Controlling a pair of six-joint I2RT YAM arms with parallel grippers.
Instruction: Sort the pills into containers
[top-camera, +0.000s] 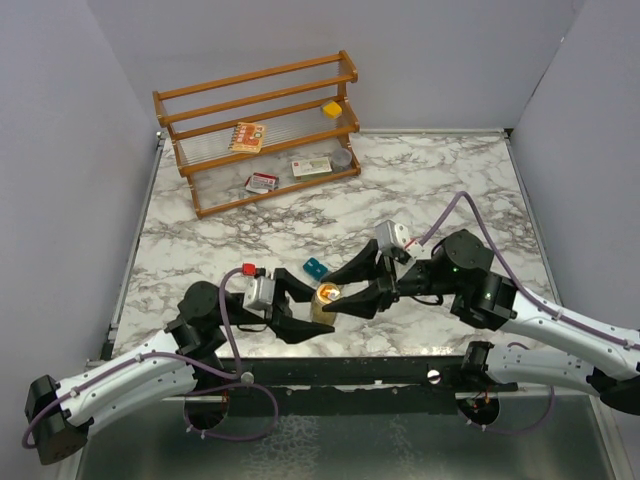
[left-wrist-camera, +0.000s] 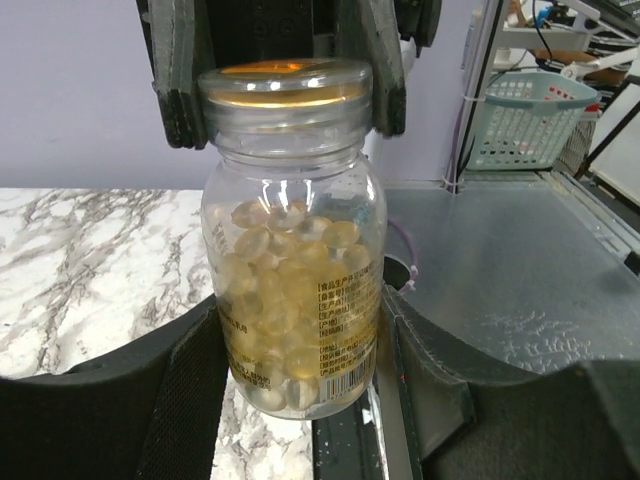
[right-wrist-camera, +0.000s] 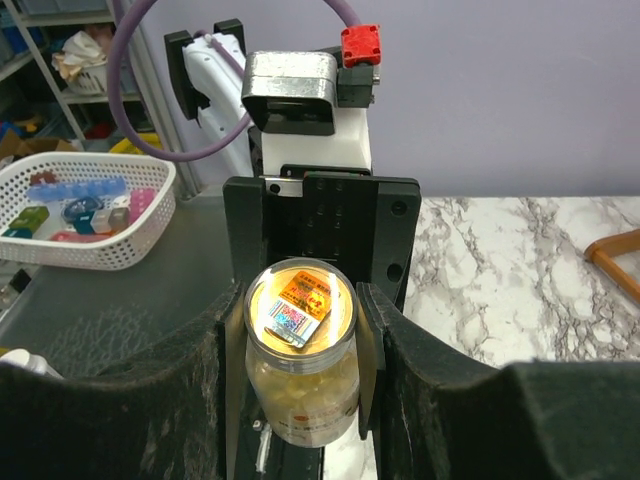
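A clear pill bottle (top-camera: 325, 298) full of pale yellow capsules, with a gold cap (right-wrist-camera: 298, 303), is held above the table's near edge between both grippers. My left gripper (top-camera: 312, 308) is shut on the bottle's body (left-wrist-camera: 295, 270), a finger on each side. My right gripper (top-camera: 341, 290) is shut on the cap (left-wrist-camera: 285, 85) from the opposite side. The cap is on the bottle. The containers (top-camera: 315, 267) show as a small teal-blue piece on the marble just beyond the grippers. Their grey compartments are too small to make out.
A wooden rack (top-camera: 260, 130) with flat printed packets and a yellow block stands at the back left. A dark metal ledge (top-camera: 400, 370) runs along the table's near edge. White baskets stand off the table (right-wrist-camera: 80, 215).
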